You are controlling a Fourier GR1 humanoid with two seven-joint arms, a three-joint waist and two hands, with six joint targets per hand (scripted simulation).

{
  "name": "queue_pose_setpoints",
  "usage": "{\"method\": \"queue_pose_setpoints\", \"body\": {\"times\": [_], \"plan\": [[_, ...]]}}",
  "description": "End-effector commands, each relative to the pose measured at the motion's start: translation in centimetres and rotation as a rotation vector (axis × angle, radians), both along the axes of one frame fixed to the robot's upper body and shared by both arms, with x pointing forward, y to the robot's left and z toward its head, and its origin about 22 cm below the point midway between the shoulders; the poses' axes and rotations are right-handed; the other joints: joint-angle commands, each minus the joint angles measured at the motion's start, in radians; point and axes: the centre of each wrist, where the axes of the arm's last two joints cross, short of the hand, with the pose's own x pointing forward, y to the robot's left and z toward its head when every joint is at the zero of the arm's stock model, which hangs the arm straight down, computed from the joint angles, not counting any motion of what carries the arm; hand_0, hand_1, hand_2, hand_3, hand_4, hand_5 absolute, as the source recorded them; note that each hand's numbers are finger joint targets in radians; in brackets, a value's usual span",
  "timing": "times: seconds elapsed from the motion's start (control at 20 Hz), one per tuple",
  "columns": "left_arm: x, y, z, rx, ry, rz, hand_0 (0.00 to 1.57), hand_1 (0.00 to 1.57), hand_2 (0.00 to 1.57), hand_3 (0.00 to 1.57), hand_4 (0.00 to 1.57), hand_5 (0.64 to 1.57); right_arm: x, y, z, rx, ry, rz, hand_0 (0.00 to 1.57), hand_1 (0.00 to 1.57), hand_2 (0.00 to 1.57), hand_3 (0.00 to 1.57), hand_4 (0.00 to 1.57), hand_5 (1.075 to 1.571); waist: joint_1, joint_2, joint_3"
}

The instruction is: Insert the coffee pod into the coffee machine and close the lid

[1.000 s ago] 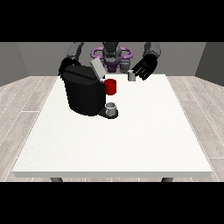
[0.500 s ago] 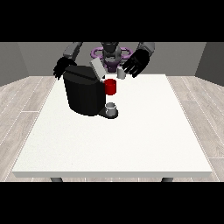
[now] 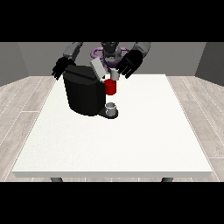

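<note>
The black coffee machine (image 3: 84, 94) stands on the white table (image 3: 131, 140) at the back left, its grey lid (image 3: 97, 68) tilted up and open. A red front part (image 3: 110, 87) sticks out above a small grey cup (image 3: 111, 108) on the drip tray. The hand at the view's right (image 3: 130, 63) holds the small grey coffee pod (image 3: 114, 75) just above the red part, beside the raised lid. The hand at the view's left (image 3: 62, 68) hangs behind the machine's back left corner with relaxed fingers and holds nothing.
The robot's torso (image 3: 109, 51) is behind the table's far edge. Wooden floor surrounds the table. The table's front edge (image 3: 113, 174) runs across the bottom of the view.
The hand at the view's right has carried the pod leftwards and down, from beside the machine to just above its red front. The other hand has dropped slightly behind the machine.
</note>
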Motion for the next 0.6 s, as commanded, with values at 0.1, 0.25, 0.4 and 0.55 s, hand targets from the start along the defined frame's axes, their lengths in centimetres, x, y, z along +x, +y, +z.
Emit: {"method": "queue_pose_setpoints", "body": {"times": [0.1,0.25,0.4,0.55], "plan": [[0.2,0.1,0.3,-0.006,0.029,-0.006,1.29,1.29,1.32,1.22,0.5,1.571,0.7,-0.5,1.5,0.014,0.001,-0.019,0.0,0.0,0.0,0.0,0.54,1.571,0.0,0.009,-0.0002],[0.2,0.2,2.1,0.014,-0.03,-0.005,1.33,1.33,1.34,1.23,0.5,1.571,0.6,0.0,0.9,0.019,-0.034,-0.003,0.0,0.0,0.0,0.0,0.5,1.571,-0.009,0.068,-0.0001],[0.6,-2.8,0.4,0.013,0.021,-0.021,1.23,1.23,1.28,1.21,0.51,1.571,1.2,0.6,1.7,0.028,-0.007,0.007,0.0,0.0,0.0,0.0,0.52,1.571,-0.001,0.026,-0.0001],[0.5,-3.3,0.4,0.023,-0.025,-0.049,1.21,1.21,1.26,1.19,0.5,1.571,1.6,-1.0,1.7,0.029,-0.04,-0.049,0.0,0.0,0.0,0.0,0.51,1.571,0.015,0.053,0.0001]]}}
